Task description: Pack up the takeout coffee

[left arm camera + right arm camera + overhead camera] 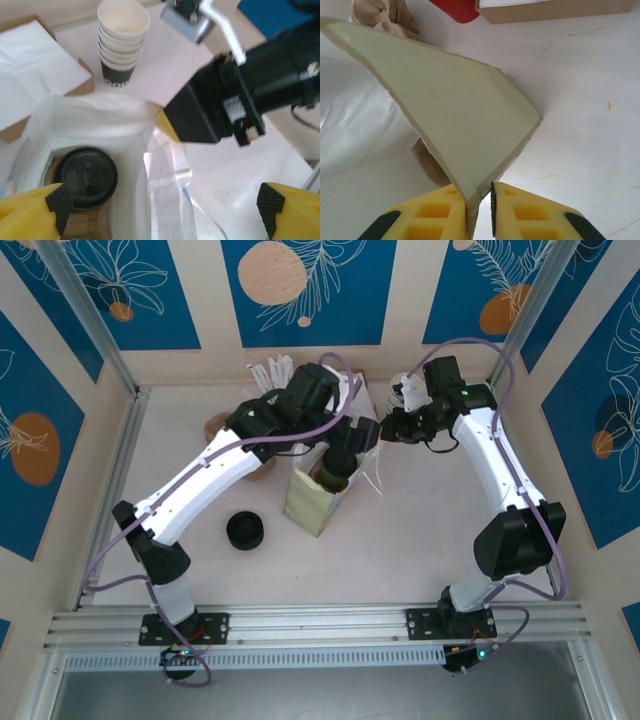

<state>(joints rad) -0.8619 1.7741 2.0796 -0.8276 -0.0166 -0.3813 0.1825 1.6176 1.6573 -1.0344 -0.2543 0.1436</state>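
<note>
A low black lid (245, 531) lies by itself on the table (400, 540). Next to it, on its right, a pale green paper bag (312, 505) stands open. The left gripper (165, 207) hangs over the bag's mouth with its fingers wide apart and nothing in them. The takeout coffee (85, 176) sits down inside the bag, black lid up. The right gripper (480, 197) is still closing on the bag's top edge. A stack of paper cups (122, 42) stands on the table past the bag.

Left pincer (164, 210) spread wide, pointing down; right pincer (479, 207) pinched near-shut, still closing.
</note>
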